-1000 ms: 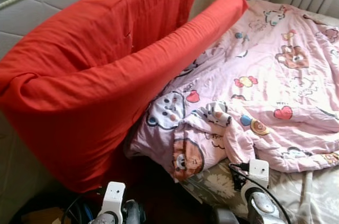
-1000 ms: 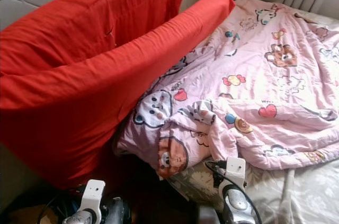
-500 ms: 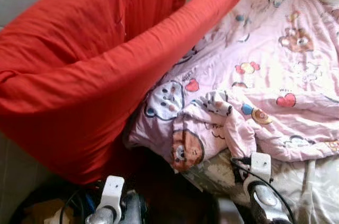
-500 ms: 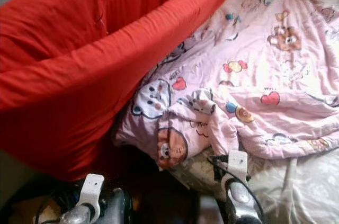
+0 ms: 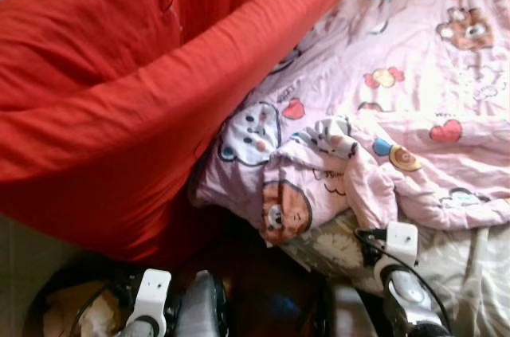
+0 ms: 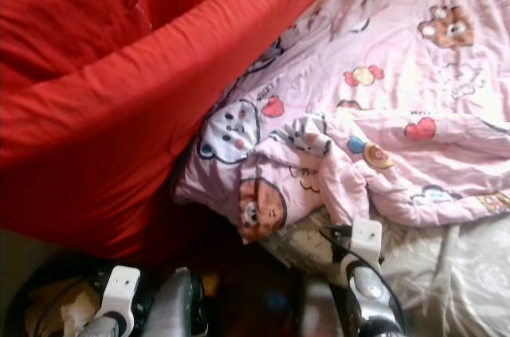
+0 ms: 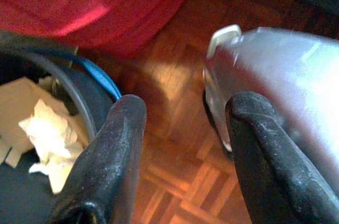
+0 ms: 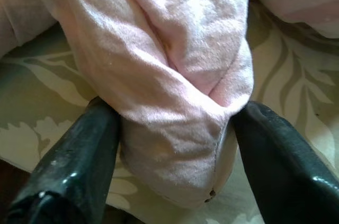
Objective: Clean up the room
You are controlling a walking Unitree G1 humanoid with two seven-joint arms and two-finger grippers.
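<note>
A pink cartoon-print blanket lies rumpled on the bed, and its near corner hangs toward the bed's edge. My right gripper is open, one black finger on each side of a thick fold of the pink blanket, just above the floral sheet. My right arm reaches to the bed's edge. My left gripper is open and low over the wooden floor with nothing between its fingers. A silver rounded object sits just past one of its fingers.
Big red cushions lean along the bed's left side. A dark bin with crumpled paper stands on the parquet floor near my left arm. The beige floral sheet covers the bed's near right corner.
The camera has tipped down and moved closer, so the bed now sits higher in the picture and the bin shows. My right arm has moved down at the blanket's edge.
</note>
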